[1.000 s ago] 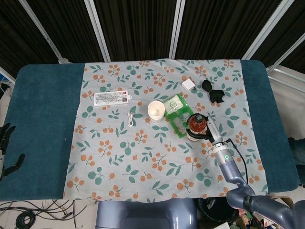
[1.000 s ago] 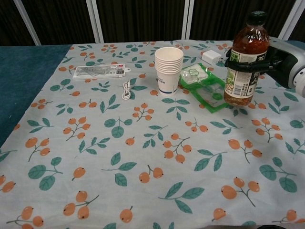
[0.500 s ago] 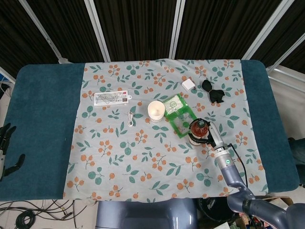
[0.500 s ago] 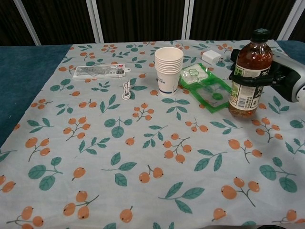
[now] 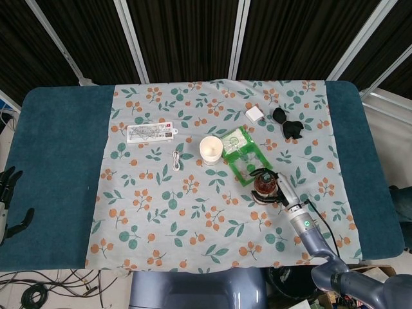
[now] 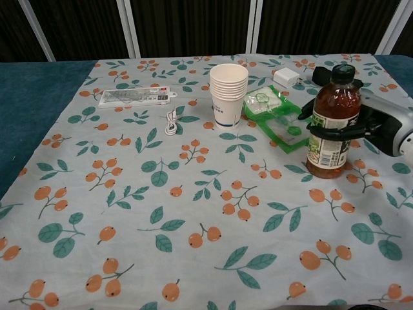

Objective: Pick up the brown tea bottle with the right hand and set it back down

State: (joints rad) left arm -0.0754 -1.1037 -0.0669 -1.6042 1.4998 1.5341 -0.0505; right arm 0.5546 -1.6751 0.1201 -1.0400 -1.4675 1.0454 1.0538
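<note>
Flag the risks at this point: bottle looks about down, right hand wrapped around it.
1. The right hand grips the brown tea bottle; opening unevenly could tip this tall bottle.
2. The green packet lies right beside the bottle's base; landing on its edge might leave it unstable.
3. The stacked paper cups stand nearby; a sideways retreat could knock them.

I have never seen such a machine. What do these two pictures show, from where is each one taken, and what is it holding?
This is a two-armed robot with finger hands at a table. One camera looks down from its head, the other looks forward from its chest. Its right hand grips a brown tea bottle, which stands upright on the flowered cloth. Its left hand holds nothing, at the table's left edge. Also there: a stack of paper cups, a green packet, a white cable, a white charger, a flat white package and a small black object.
</note>
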